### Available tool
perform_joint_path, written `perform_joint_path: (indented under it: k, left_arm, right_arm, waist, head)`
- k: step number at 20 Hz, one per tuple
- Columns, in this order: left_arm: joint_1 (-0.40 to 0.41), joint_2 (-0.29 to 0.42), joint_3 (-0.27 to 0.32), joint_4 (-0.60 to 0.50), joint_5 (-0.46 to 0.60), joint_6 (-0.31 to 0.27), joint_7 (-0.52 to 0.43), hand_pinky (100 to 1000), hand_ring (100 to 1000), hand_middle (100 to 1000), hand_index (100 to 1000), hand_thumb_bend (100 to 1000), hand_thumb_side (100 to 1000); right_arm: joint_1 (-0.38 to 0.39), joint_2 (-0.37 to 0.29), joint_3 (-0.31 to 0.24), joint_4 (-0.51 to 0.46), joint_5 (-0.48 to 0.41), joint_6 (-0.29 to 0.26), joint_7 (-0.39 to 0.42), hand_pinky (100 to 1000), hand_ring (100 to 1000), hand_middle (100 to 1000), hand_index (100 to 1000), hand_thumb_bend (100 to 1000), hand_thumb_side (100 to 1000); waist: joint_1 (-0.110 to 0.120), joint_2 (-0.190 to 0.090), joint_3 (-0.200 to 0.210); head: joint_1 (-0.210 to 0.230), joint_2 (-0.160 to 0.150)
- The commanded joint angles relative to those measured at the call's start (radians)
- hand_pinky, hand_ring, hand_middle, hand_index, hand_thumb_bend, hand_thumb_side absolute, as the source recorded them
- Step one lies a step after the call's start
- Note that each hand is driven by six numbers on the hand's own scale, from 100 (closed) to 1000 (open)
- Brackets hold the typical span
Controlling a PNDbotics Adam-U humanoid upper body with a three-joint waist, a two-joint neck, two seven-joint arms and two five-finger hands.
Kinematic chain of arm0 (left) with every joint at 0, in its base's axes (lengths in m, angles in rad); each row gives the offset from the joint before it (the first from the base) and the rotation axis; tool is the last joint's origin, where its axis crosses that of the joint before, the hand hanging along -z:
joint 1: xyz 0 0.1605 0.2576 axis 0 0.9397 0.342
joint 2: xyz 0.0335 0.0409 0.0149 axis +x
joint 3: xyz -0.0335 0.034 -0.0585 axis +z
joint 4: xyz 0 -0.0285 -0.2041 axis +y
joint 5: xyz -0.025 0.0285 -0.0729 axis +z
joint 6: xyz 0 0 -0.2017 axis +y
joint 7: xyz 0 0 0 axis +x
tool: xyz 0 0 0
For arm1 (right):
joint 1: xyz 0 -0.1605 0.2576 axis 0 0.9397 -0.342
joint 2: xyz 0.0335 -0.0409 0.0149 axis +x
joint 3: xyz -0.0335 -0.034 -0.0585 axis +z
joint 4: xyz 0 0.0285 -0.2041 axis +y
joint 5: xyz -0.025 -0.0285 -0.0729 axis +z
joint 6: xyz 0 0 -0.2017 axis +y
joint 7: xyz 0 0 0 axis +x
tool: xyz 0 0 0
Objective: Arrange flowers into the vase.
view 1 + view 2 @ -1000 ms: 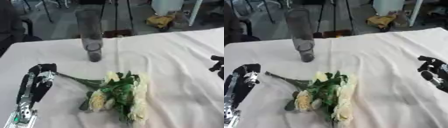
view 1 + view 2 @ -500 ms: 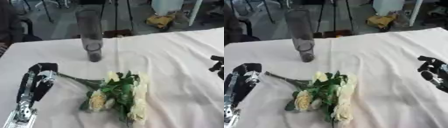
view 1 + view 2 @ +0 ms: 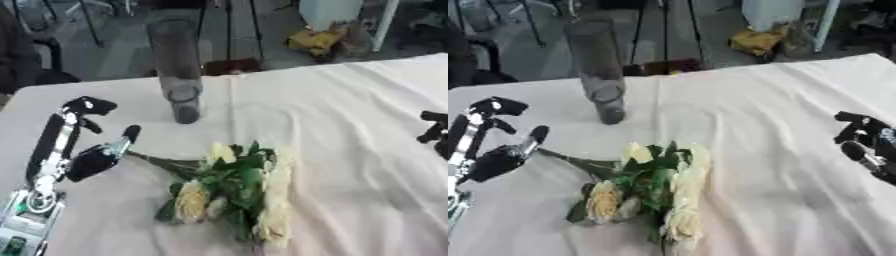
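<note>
A bunch of cream-white roses with dark green leaves point(image 3: 234, 192) lies flat on the white tablecloth point(image 3: 350, 125), in the near middle of the table. The blooms point toward the near edge and fan out slightly: one pale yellow-cream head sits low on the left of the bunch, a column of paler heads runs down its right side, and another small bloom shows at the top among the leaves. The foliage is thick and dark in the centre. The thin green-brown stems point(image 3: 162, 161) run up and to the left out of the leaves, ending just beside the left hand.

Beyond the bunch, toward the far edge and well apart from it, stands a tall clear glass cylinder vase point(image 3: 175, 70), upright, with a darker thick base resting on the cloth. It holds nothing that can be made out.

The robot's left hand point(image 3: 98, 156), black with silver parts, is held above the left of the table with its thumb and fingers spread apart, one dark finger stretched toward the stem ends; whether it touches them cannot be told. It grips nothing. The robot's right hand point(image 3: 866, 142) shows at the right edge, well apart from the flowers, its black fingers relaxed and separated, holding nothing.

Beyond the table, a floor with chair legs and a yellow object point(image 3: 319, 40) is visible.
</note>
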Motion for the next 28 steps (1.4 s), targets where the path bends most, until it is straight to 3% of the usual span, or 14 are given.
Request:
perform_joint_path:
  k: [1,10,20,23,24,25,28]
  left_arm:
    - [-0.041,0.062,-0.019,0.02,-0.058,-0.016,-0.04,610,735,667,744,561,339]
    - [-0.097,0.082,-0.068,0.092,-0.231,-0.058,-0.088,672,738,678,756,554,237]
    - [-0.124,0.033,-0.099,0.201,-0.425,-0.087,-0.076,692,738,678,758,506,197]
    - [-0.132,0.02,-0.109,0.233,-0.48,-0.101,-0.072,699,737,677,759,510,198]
    - [-0.134,0.016,-0.112,0.243,-0.499,-0.105,-0.071,703,737,678,760,562,185]
    - [-0.136,0.012,-0.115,0.253,-0.518,-0.11,-0.07,706,736,677,760,511,200]
    - [-0.141,0.002,-0.122,0.278,-0.568,-0.123,-0.064,712,735,677,761,513,208]
  right_arm:
    - [-0.012,-0.021,0.0,-0.012,0.005,-0.004,0.003,711,988,487,840,694,722]
    - [-0.009,-0.021,0.0,-0.014,0.005,-0.002,0.004,710,988,486,840,693,723]
    - [-0.006,-0.021,-0.001,-0.012,0.004,-0.002,0.004,710,989,486,840,693,722]
    - [-0.007,-0.021,-0.002,-0.011,0.003,-0.003,0.004,710,989,486,840,694,722]
    - [-0.007,-0.02,-0.002,-0.011,0.003,-0.003,0.005,710,989,486,840,693,719]
    - [-0.007,-0.02,-0.002,-0.011,0.003,-0.003,0.005,710,989,486,840,694,721]
    - [-0.007,-0.02,-0.001,-0.01,0.003,-0.003,0.006,710,989,486,840,694,722]
  waist:
    - [-0.002,-0.01,-0.004]
    - [0.003,-0.012,-0.007]
    - [0.001,-0.014,-0.012]
    - [0.0,-0.014,-0.014]
    - [0.0,-0.014,-0.014]
    - [0.0,-0.014,-0.015]
    - [0.0,-0.014,-0.016]
  head:
    - [0.0,0.009]
    - [-0.004,0.012]
    - [-0.008,0.012]
    - [-0.007,0.013]
    - [-0.008,0.013]
    - [-0.007,0.013]
    - [-0.007,0.014]
